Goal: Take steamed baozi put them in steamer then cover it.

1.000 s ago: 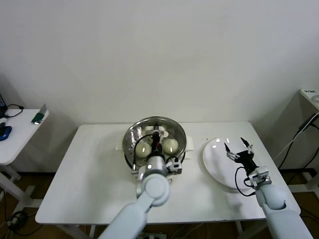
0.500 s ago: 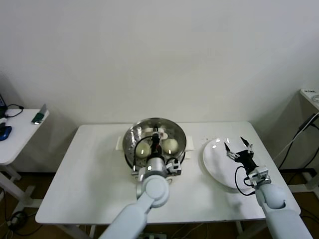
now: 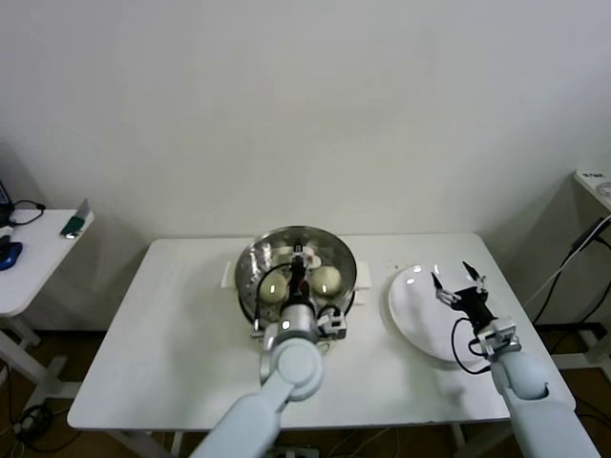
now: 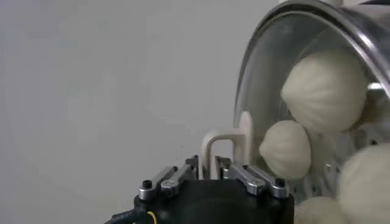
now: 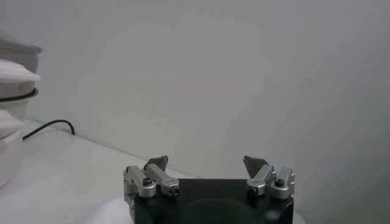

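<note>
Gripping the cover (image 3: 297,270) by its white bar handle (image 4: 223,151), the left gripper (image 3: 299,272) sits over the steamer (image 3: 250,286) at table (image 3: 172,343) centre; its jaws are starting to loosen on that handle, w/ the clear glass lid tilted up on edge in the left wrist view. Steamed baozi (image 3: 326,279) are inside the steel basket, seen thru the glass: two show in the head view, approx four in the wrist view, packed close together. Right gripper (image 3: 458,285) hangs over the white plate (image 3: 410,310), well apart from the steamer, jaws spread wide & holding nothing. Plate lies on the table's right side, just beside the steamer. Side table (image 3: 29,262) stands further to the left.
</note>
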Robot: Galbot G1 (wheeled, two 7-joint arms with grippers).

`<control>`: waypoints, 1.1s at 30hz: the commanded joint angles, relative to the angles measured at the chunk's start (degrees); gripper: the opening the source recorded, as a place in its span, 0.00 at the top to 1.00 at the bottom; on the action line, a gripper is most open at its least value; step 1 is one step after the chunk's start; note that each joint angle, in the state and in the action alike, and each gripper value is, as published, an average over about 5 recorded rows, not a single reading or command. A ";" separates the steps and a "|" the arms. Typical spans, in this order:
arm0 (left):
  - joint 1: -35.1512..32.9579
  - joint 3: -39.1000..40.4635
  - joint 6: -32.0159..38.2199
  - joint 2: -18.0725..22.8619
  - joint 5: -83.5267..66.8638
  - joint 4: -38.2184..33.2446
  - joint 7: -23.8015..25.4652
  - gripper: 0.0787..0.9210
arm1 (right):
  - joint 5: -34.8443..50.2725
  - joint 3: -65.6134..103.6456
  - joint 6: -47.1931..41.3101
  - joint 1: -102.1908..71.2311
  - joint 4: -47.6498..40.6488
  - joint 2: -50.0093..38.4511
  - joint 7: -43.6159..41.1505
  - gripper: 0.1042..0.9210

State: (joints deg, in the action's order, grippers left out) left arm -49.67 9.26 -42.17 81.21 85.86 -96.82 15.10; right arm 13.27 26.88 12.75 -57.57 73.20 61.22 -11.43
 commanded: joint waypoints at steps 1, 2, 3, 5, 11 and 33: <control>-1.16 -0.02 -1.60 -2.66 -2.50 -5.53 0.64 0.72 | 0.10 -0.08 -2.19 -0.11 0.67 -0.40 0.59 0.12; -1.39 0.13 -1.72 -3.25 -3.11 -6.49 0.63 0.69 | 0.16 -0.16 -2.96 -0.12 0.89 -0.53 0.86 0.12; -1.70 0.27 -1.87 -3.95 -3.79 -7.57 0.59 0.64 | 0.27 -0.24 -3.78 -0.09 1.11 -0.62 1.22 0.12; -2.40 0.36 -1.98 -5.10 -4.74 -9.46 0.51 0.58 | 0.38 -0.35 -5.39 0.02 1.52 -0.78 1.78 0.12; -6.10 -0.79 -2.47 -8.11 -7.48 -16.44 0.34 0.38 | 1.06 -0.53 -8.16 0.73 1.62 -0.80 2.41 0.12; -32.96 -37.84 32.04 -13.08 -60.20 -28.88 -26.18 0.12 | 2.67 0.38 -9.12 -3.23 7.13 -0.15 2.02 0.12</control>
State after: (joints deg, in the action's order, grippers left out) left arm -67.56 -4.79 -42.18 68.27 59.76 -121.06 4.34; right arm 14.96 26.74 4.49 -58.33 77.10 60.98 -9.29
